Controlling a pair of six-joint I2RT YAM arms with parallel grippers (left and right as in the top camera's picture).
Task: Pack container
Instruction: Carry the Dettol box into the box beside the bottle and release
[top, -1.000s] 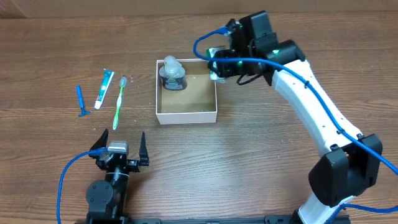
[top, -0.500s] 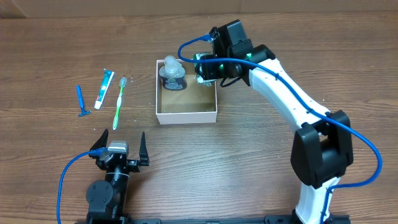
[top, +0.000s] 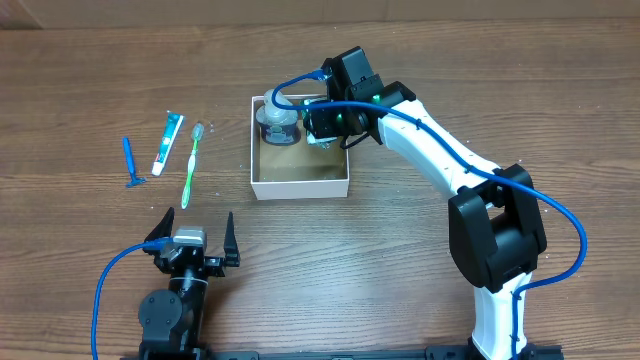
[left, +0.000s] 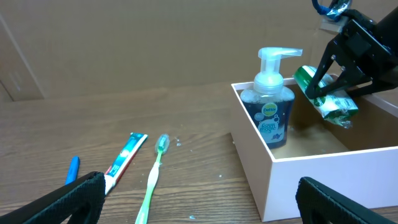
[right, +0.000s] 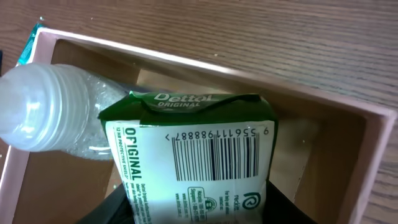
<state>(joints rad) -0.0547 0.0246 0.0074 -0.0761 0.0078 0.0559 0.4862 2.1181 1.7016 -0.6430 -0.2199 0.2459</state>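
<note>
The container is a square white-walled box with a brown floor, mid-table; it also shows in the left wrist view and the right wrist view. A foam soap pump bottle stands in its far left corner, also seen in the left wrist view. My right gripper is shut on a green-and-white Dettol soap pack and holds it over the box's far right part, just beside the bottle. My left gripper is open and empty near the table's front.
A green toothbrush, a toothpaste tube and a blue razor lie on the table left of the box. They also show in the left wrist view: toothbrush, tube, razor.
My right arm has swung left with the soap pack, from beyond the box's right wall to above the box interior next to the bottle. The left arm has not moved.
</note>
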